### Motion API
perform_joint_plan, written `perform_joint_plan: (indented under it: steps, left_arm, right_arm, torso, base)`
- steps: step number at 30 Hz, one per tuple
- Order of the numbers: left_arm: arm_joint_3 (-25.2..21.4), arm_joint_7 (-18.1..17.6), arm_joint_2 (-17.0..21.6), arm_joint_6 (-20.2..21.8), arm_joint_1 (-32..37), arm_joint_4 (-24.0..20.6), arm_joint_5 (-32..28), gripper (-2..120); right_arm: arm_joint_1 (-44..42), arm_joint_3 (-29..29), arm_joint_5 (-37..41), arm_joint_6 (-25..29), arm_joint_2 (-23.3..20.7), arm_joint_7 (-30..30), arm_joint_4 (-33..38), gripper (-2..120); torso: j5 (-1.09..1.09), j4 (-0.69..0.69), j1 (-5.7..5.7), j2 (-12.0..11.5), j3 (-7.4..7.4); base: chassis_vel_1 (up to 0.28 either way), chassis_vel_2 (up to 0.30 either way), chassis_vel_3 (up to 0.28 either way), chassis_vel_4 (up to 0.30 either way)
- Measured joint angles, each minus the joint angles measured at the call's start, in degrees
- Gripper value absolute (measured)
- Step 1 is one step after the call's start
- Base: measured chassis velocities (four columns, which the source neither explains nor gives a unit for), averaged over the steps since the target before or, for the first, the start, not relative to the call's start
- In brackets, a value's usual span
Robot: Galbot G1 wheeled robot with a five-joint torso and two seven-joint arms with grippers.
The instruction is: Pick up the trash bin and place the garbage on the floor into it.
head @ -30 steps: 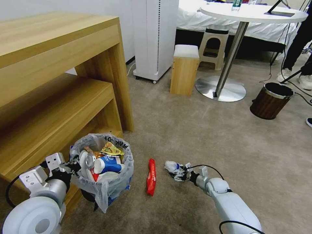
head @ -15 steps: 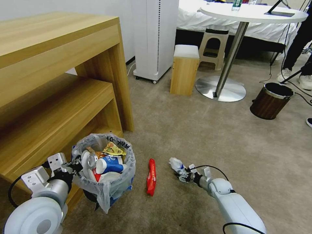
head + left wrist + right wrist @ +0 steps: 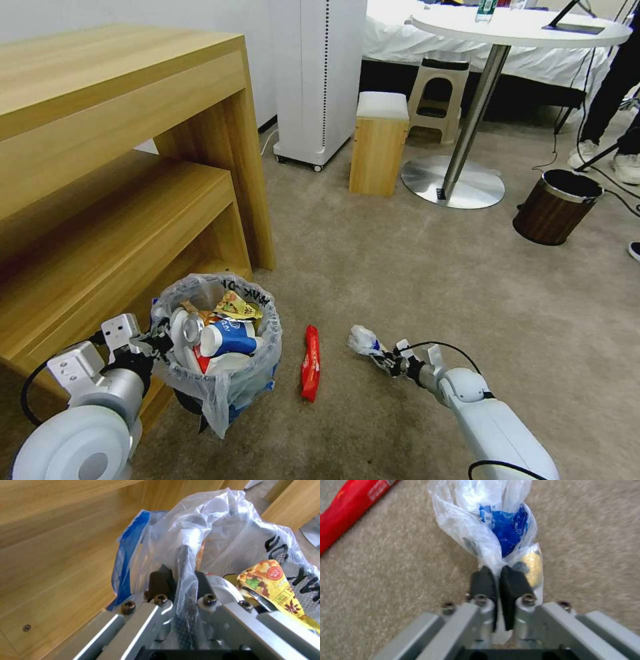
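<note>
In the head view the trash bin (image 3: pixel 217 360) sits low at the robot's left, hard against the lower shelf edge of the wooden shelf unit (image 3: pixel 127 167), its bag-lined rim crowded with litter (a blue-and-white cup, a yellow wrapper, a crushed can). The left gripper (image 3: pixel 155 343) is clamped on the bin's left rim. To the bin's right a red wrapper (image 3: pixel 310 362) lies flat on the floor (image 3: pixel 413 273), with a strip of bare carpet between it and the bin. Just right of that, the right gripper (image 3: pixel 385 358) pinches a crumpled clear plastic wrapper (image 3: pixel 363 340) low over the carpet. Ahead the carpet is open up to a small wooden stool (image 3: pixel 379 142), a round table (image 3: pixel 520 28) on a metal foot, and a brown bin (image 3: pixel 555 205) well off to the right. In the left wrist view the left gripper (image 3: pixel 181 578) has its black pads closed on the bin's rim and bag, the blue wall (image 3: pixel 131 552) close beside the shelf's wooden face. In the right wrist view the right gripper (image 3: pixel 498 580) has its pads nearly touching, squeezing the plastic wrapper (image 3: pixel 486 522), which shows blue and yellow inside; the red wrapper (image 3: pixel 350 510) lies apart on the carpet.
</note>
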Motion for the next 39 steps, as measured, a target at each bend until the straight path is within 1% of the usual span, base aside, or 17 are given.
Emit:
perform_joint_plan:
  steps: [5,6,7,8,9,10,11,13,14,16,17,18,22,25,28,29,39]
  left_arm:
    - [0.49,-0.09,-0.01,-0.01,0.01,-0.46,0.0,2]
    - [0.7,-0.14,0.0,-0.01,0.05,-0.6,0.0,2]
    - [0.74,-0.15,0.01,-0.01,0.06,-0.62,0.0,2]
    - [0.99,-0.2,0.04,-0.01,0.14,-0.75,-0.01,2]
    - [0.99,-0.2,0.04,-0.01,0.14,-0.75,-0.01,2]
    - [1.16,-0.23,0.05,-0.01,0.21,-0.86,-0.01,2]
    - [1.33,-0.25,0.08,-0.01,0.26,-0.9,-0.02,2]
    - [1.58,-0.26,0.1,-0.01,0.39,-1.04,-0.02,2]
    - [1.58,-0.26,0.1,-0.01,0.39,-1.04,-0.02,2]
    - [1.93,-0.27,0.1,0.0,0.62,-1.18,-0.02,2]
    - [2.1,-0.29,0.07,0.0,0.7,-1.27,0.02,2]
    - [2.1,-0.29,0.07,0.0,0.7,-1.27,0.02,2]
    - [2.81,-0.29,-0.16,0.0,0.68,-1.32,0.32,2]
    - [3.25,-0.29,-0.29,0.02,0.71,-1.45,0.41,2]
    - [3.64,-0.3,-0.38,0.09,0.86,-1.83,0.41,2]
    - [3.87,-0.3,-0.41,0.16,0.88,-2.15,0.4,2]
    - [3.9,-0.37,-0.41,0.38,0.84,-3.11,0.11,2]
  right_arm:
    - [-1.69,-0.01,3.29,0.87,-1.77,1.28,4.87,0]
    - [-2.44,-0.01,5.7,1.46,-2.54,1.71,7.8,0]
    - [-2.55,-0.01,6.11,1.57,-2.66,1.76,8.3,0]
    - [-3.21,0.0,9.25,2.63,-3.5,2.13,12.11,0]
    - [-3.21,0.0,9.25,2.63,-3.5,2.13,12.11,0]
    - [-3.67,-0.1,11.96,4.54,-4.2,1.87,14.86,0]
    - [-4.03,-0.39,15.13,7.37,-4.83,0.53,18.06,0]
    - [-4.31,-1.0,20.52,11.29,-5.87,-3.25,23.24,0]
    - [-4.31,-1.0,20.52,11.29,-5.87,-3.25,23.24,0]
    - [-4.45,-1.97,25.57,13.14,-6.52,-6.99,27.61,0]
    - [-4.41,-2.73,28.99,14.11,-6.76,-9.87,30.23,0]
    - [-4.41,-2.73,28.99,14.11,-6.76,-9.87,30.23,0]
    - [-3.35,-5.0,37.38,16.67,-5.94,-20.07,35.7,0]
    - [-2.49,-6.96,40.24,17.04,-5.77,-22.45,37.07,0]
    - [-1.05,-9.56,41.87,17.27,-5.52,-22.5,36.75,0]
    - [0.41,-11.45,42.08,17.45,-4.75,-22.41,35.38,0]
    - [9.56,-19.9,42.31,16.49,-0.82,-23.19,27.85,0]
  torso:
    - [-0.01,-0.01,0.0,0.0,0.0]
    - [0.0,-0.01,0.0,0.0,0.0]
    - [0.0,-0.01,0.0,0.0,0.0]
    - [-0.02,-0.01,0.0,0.0,0.0]
    - [-0.02,-0.01,0.0,0.0,0.0]
    - [-0.02,0.0,0.0,0.0,0.0]
    - [0.01,-0.01,0.0,0.0,0.0]
    - [-0.03,0.0,0.0,0.01,0.0]
    - [-0.03,0.0,0.0,0.01,0.0]
    - [0.01,0.0,0.0,0.01,0.0]
    - [-0.02,0.0,0.0,0.01,0.0]
    - [-0.02,0.0,0.0,0.01,0.0]
    - [-0.02,0.0,0.0,0.01,0.0]
    - [-0.02,0.0,0.0,0.01,0.0]
    - [-0.01,-0.01,0.0,0.01,0.0]
    - [-0.01,0.0,0.0,0.01,0.0]
    - [-0.01,0.01,0.0,0.0,0.0]
  base:
    - [0.0,0.0,0.0,0.0]
    - [0.0,0.0,0.0,0.0]
    - [0.0,0.0,0.0,0.0]
    - [0.0,0.0,0.0,0.0]
    - [0.0,0.0,0.0,0.0]
    - [0.0,0.0,0.0,0.0]
    - [0.0,0.0,0.0,0.0]
    - [0.0,0.0,0.0,0.0]
    - [0.0,0.0,0.0,0.0]
    - [0.0,0.0,0.0,0.0]
    - [0.0,0.0,0.0,0.0]
    - [0.0,0.0,0.0,0.0]
    - [0.0,0.0,0.0,0.0]
    - [0.0,0.0,0.0,0.0]
    - [0.0,0.0,0.0,0.0]
    - [0.0,0.0,0.0,0.0]
    - [0.0,0.0,0.0,0.0]
